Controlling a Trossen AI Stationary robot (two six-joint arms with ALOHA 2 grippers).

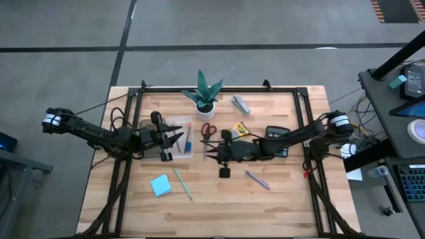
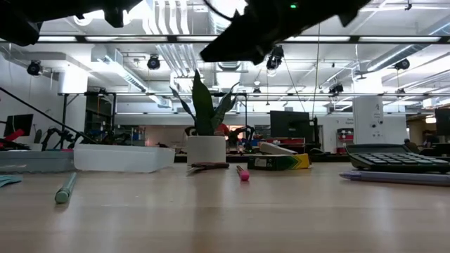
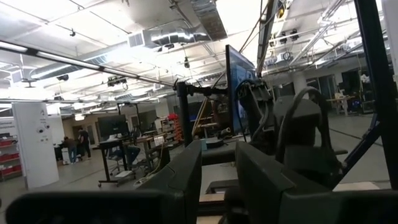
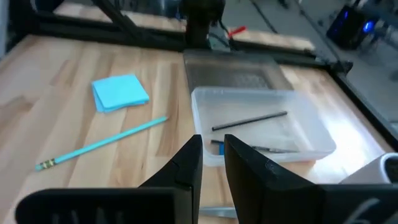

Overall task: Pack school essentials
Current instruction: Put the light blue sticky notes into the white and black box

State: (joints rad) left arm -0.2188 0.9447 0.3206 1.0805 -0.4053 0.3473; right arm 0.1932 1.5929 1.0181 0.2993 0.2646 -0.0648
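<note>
The right gripper's two fingers stand a narrow slit apart with nothing visible between them. In the right wrist view they point at the near wall of the clear plastic tray, which already holds a thin black pencil and something small and blue at its front edge. Seen from above, this gripper hangs just beside the tray's right side. The left gripper is over the tray itself, its fingers also slightly parted and empty. The step in hand looks like fetching the next item. The teal pencil lies nearby, flat on the wood, in front of the tray and beside the light-blue notepad. To take it well, the right fingers should widen first. They should then turn so the pads cross the pencil's shaft, come straight down near its middle and close gently so it does not roll or pivot. The tray's middle is crowded by the left arm, so the drop should go in at the right end. The red-handled scissors, yellow crayon box and purple pen are on the table outside the tray, waiting to be packed.
</note>
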